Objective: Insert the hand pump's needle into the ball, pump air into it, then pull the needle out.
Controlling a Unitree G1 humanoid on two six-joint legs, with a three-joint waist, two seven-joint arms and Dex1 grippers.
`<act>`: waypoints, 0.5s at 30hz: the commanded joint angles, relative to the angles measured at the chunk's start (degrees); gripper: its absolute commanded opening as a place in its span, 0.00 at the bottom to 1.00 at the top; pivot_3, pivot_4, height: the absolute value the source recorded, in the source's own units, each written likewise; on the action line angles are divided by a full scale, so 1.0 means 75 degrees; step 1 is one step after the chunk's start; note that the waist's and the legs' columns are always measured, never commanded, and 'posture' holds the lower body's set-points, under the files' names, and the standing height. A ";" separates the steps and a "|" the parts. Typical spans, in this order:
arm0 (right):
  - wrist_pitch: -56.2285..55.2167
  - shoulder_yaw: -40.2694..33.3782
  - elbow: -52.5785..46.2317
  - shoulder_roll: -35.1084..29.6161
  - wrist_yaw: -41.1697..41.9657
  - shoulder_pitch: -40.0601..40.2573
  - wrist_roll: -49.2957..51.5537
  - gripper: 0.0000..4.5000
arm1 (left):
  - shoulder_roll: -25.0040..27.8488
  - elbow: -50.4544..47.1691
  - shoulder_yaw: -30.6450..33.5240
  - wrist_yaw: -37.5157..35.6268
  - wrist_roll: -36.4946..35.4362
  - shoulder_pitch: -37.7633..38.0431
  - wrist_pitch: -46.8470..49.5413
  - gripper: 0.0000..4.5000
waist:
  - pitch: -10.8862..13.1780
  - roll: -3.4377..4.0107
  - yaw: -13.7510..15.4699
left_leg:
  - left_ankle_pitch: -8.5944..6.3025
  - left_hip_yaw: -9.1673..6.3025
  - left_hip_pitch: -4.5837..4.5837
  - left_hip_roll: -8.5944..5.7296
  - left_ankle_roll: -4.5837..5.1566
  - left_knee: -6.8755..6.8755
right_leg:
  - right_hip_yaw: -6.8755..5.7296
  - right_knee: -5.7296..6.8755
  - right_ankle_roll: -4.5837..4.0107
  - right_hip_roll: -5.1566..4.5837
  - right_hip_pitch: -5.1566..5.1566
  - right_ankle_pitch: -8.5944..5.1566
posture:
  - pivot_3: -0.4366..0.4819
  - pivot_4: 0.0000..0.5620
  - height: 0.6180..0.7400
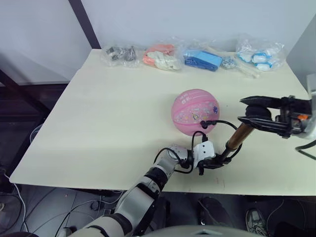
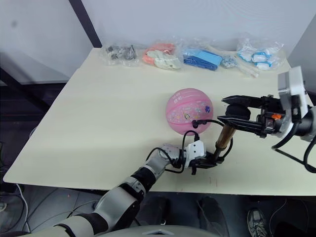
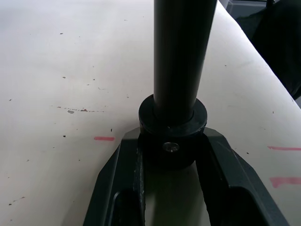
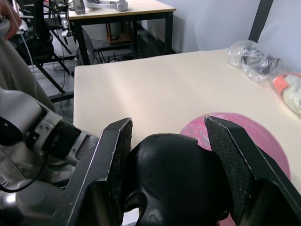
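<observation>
Left gripper (image 1: 213, 163) fingers clamp the hand pump (image 1: 238, 138) base on the worktop (image 1: 98, 123), right gripper (image 1: 252, 112) fingers straddle its black handle, ball (image 1: 195, 111) just beyond.

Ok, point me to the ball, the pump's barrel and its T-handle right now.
ball (image 1: 192, 109), left eye view, on its pink upper face.
hand pump (image 1: 240, 136), left eye view, on the bronze barrel between the two grippers.
T-handle (image 4: 176, 176), right wrist view, on the black top between the right gripper's fingers.
</observation>
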 commanded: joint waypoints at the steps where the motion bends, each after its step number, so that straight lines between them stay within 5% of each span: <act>1: -0.0307 0.0487 0.0049 0.0155 0.0264 0.0561 -0.0657 0.45 | 0.0085 0.0316 -0.0151 0.0062 0.0210 0.0174 0.0366 0.24 | -0.0009 -0.0012 -0.0002 | 0.0000 0.0000 0.0001 0.0000 0.0000 0.0000 | -0.0001 0.0000 0.0000 0.0001 0.0001 0.0000 | 0.48 0.27 0.97; 15: -0.1837 0.1852 0.0904 0.1267 0.0161 0.1481 -0.2566 0.45 | 0.0133 0.0330 -0.0191 0.0004 0.0241 0.0122 0.0481 0.24 | -0.0039 -0.0037 -0.0015 | 0.0000 -0.0003 0.0017 -0.0003 0.0000 -0.0001 | -0.0002 -0.0001 0.0000 0.0004 0.0017 0.0000 | 0.48 0.27 0.97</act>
